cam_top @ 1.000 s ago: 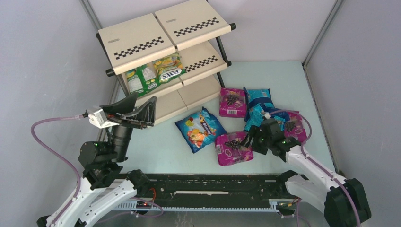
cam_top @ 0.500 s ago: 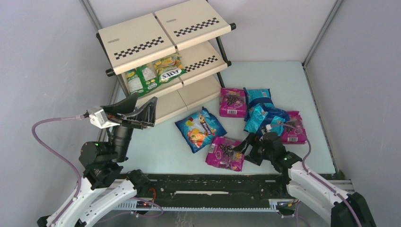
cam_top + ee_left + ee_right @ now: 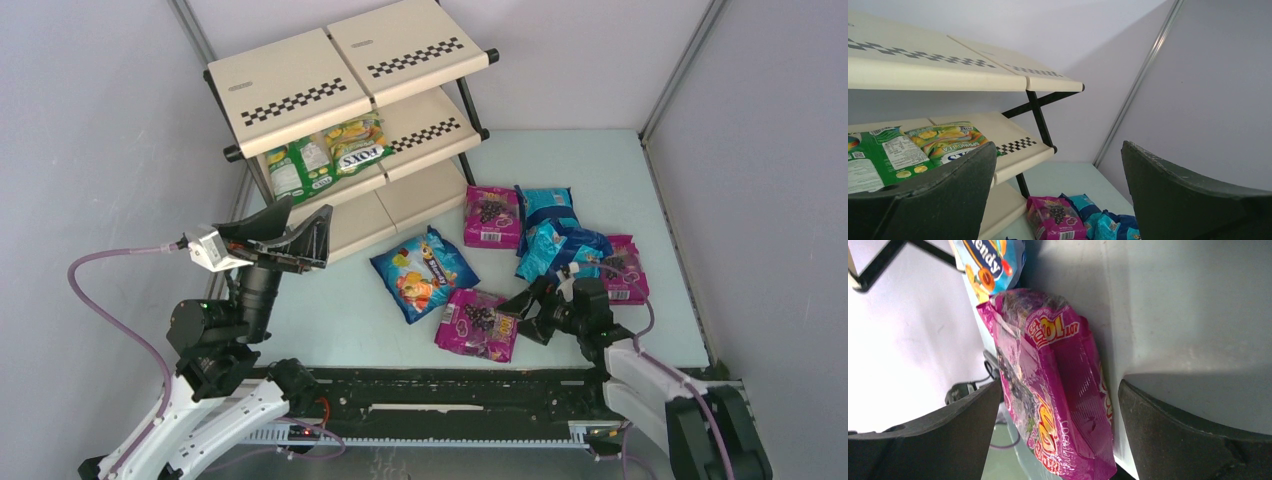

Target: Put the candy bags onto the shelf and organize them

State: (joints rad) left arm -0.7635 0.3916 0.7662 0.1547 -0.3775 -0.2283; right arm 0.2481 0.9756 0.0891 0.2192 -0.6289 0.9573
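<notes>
The shelf (image 3: 300,75) stands at the far left, three beige tiers with checkered strips. Two green-yellow candy bags (image 3: 300,168) (image 3: 355,143) lie on its middle tier, also in the left wrist view (image 3: 943,141). My left gripper (image 3: 308,210) (image 3: 1059,145) is open and empty, raised in front of the lower tier. On the table lie a blue bag with orange fruit (image 3: 423,272), magenta bags (image 3: 492,215) (image 3: 625,272) and teal-blue bags (image 3: 548,208) (image 3: 562,250). My right gripper (image 3: 515,315) (image 3: 1060,385) is open, with the nearest magenta bag (image 3: 475,322) (image 3: 1058,390) between its fingers.
Grey walls close in the pale green table (image 3: 600,180) on the left, back and right. A black rail (image 3: 440,390) runs along the near edge between the arm bases. The left arm's purple cable (image 3: 100,290) loops at the left wall.
</notes>
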